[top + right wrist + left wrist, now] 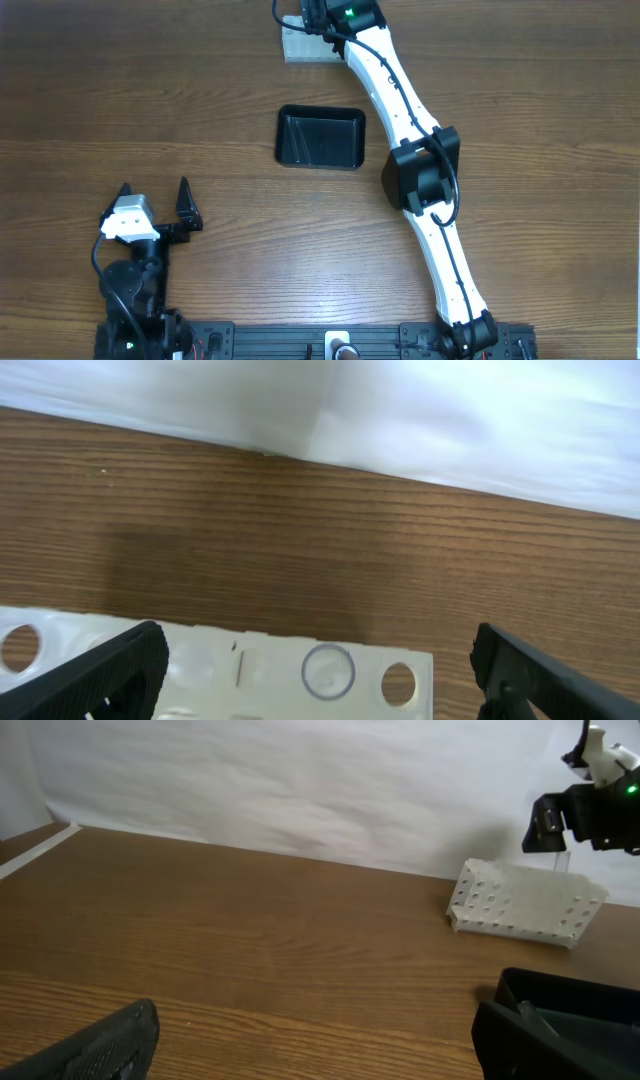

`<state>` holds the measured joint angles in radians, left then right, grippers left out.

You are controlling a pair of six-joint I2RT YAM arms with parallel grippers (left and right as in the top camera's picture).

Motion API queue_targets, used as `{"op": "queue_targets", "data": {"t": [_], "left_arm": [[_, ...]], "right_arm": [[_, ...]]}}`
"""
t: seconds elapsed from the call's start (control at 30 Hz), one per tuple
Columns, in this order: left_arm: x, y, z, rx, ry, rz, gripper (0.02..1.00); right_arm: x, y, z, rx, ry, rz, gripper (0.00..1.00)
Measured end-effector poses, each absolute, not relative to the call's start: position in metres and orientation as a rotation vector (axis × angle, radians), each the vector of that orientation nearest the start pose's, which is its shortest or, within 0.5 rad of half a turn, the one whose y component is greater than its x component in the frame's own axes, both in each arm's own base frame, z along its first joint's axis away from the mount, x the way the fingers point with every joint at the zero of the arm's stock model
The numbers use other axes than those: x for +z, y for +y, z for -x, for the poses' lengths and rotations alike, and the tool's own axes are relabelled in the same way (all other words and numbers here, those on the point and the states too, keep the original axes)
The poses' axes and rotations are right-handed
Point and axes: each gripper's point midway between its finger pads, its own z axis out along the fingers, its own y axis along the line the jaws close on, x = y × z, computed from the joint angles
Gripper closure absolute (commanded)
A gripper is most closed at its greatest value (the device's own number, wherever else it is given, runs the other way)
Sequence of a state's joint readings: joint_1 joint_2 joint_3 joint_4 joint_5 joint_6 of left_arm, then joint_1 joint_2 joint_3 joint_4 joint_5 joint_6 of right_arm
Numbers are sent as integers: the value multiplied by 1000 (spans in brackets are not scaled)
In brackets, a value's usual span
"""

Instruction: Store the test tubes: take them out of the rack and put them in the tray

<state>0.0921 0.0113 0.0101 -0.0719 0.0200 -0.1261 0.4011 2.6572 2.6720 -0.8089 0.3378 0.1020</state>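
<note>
The white perforated rack (305, 46) stands at the table's far edge. In the right wrist view its top (230, 660) shows round holes, and the rim of a clear test tube (328, 668) sits in one of them. My right gripper (320, 695) hovers open over that tube, with a finger on each side and well apart from it. From the left wrist view the right gripper (585, 810) hangs above the rack's (525, 902) far corner. The black tray (321, 137) lies in front of the rack. My left gripper (155, 203) stands open and holds nothing, near the left front of the table.
A white wall or sheet (300, 780) closes off the table's far side just behind the rack. The right arm (400, 110) stretches diagonally past the tray's right side. Bare wood tabletop (150, 90) lies to the left of the rack and the tray.
</note>
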Motion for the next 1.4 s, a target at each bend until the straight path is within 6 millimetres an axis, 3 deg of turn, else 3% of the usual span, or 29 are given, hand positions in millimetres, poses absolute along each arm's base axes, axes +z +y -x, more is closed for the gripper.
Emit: {"op": "queue_targets", "data": {"t": [0.27, 0.43, 0.5, 1.4], "left_arm": [[158, 19, -246, -42, 1635, 164, 20], [158, 19, -246, -42, 1635, 164, 20], [158, 19, -246, -42, 1635, 164, 23], [158, 19, -246, -42, 1636, 164, 23]], "right_arm": [[112, 204, -638, -186, 2309, 180, 77], [110, 202, -640, -207, 2304, 179, 279], [110, 201, -640, -214, 2303, 180, 308], [110, 210, -636, -221, 2302, 192, 240]]}}
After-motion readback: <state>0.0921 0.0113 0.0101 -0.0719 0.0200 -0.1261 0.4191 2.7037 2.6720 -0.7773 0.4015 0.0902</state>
